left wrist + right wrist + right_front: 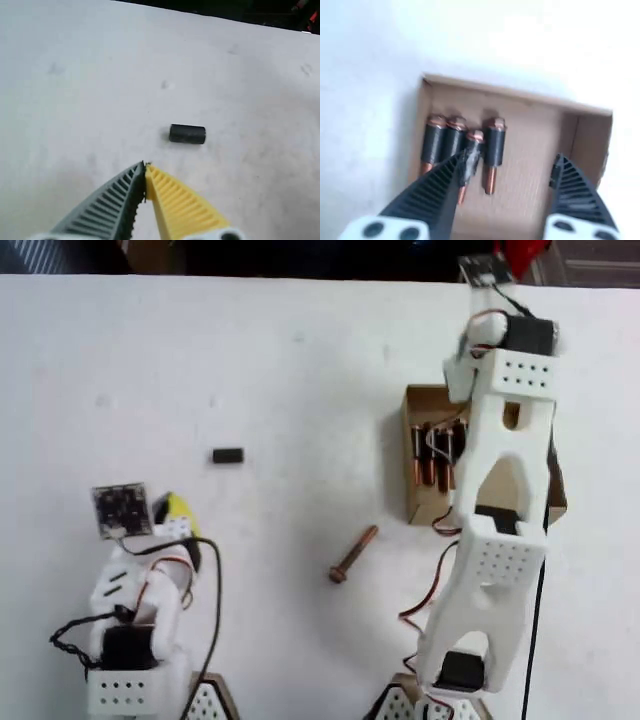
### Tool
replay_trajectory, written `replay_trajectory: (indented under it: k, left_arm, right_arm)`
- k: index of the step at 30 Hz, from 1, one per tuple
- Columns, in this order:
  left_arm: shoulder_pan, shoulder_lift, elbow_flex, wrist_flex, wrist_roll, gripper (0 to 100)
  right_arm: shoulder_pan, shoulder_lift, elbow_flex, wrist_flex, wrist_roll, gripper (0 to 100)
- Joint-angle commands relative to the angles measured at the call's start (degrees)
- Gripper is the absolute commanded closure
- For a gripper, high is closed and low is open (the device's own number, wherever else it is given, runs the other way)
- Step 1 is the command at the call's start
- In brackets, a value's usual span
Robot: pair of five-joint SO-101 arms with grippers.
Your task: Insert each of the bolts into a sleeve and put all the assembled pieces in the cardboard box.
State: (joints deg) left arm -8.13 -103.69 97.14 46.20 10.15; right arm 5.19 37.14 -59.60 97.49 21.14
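Over the cardboard box (520, 107) the outstretched right pincer (510, 161) gapes wide, while the left pincer (145, 172) sits closed near a sleeve (187, 134).

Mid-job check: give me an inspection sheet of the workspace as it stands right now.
Surface: white table, no spills seen.
Job's things: cardboard box holds four assembled pieces; one loose bolt and one loose sleeve lie apart on the table.
Clutter: nothing seen.
Tools: left tool shut, short of the sleeve; right tool open above the box.
Cables: black cable along the left arm; thin wires beside the right arm.
Surroundings: dark space beyond the table's far edge.
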Motion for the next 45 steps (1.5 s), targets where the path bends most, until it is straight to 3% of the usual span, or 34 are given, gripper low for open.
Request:
replay_trajectory:
  k: [1, 7, 16, 22, 32, 41, 45]
  left_arm:
    - [-3.12, -0.75, -0.62, -2.02, -0.53, 97]
    - [-3.82, -0.75, -0.44, -1.93, -0.53, 97]
    - [-11.12, -0.75, -0.53, -2.02, -0.26, 97]
    - [-11.30, -0.75, -0.53, -2.02, -0.53, 97]
    - [-19.21, -0.75, -0.53, -2.02, -0.44, 97]
    - [-20.62, -0.75, -0.62, -2.02, -0.53, 97]
    - [-21.05, -0.84, -0.62, -2.02, -0.53, 97]
  right_arm:
    - [-5.49, -1.10, -10.11, 3.56, 0.70, 76.2]
    - [-12.79, -1.10, -10.64, 3.56, 0.70, 76.2]
    - [-23.60, 0.31, -10.37, 3.56, 0.62, 76.2]
    - [-32.04, 5.23, -10.73, 3.38, 1.76, 76.2]
    - [-38.90, 13.93, -10.81, 0.48, 24.35, 76.2]
    - [-42.51, 19.30, -10.81, -3.91, 42.81, 76.2]
    - [-44.70, 21.76, -10.81, -4.00, 46.07, 76.2]
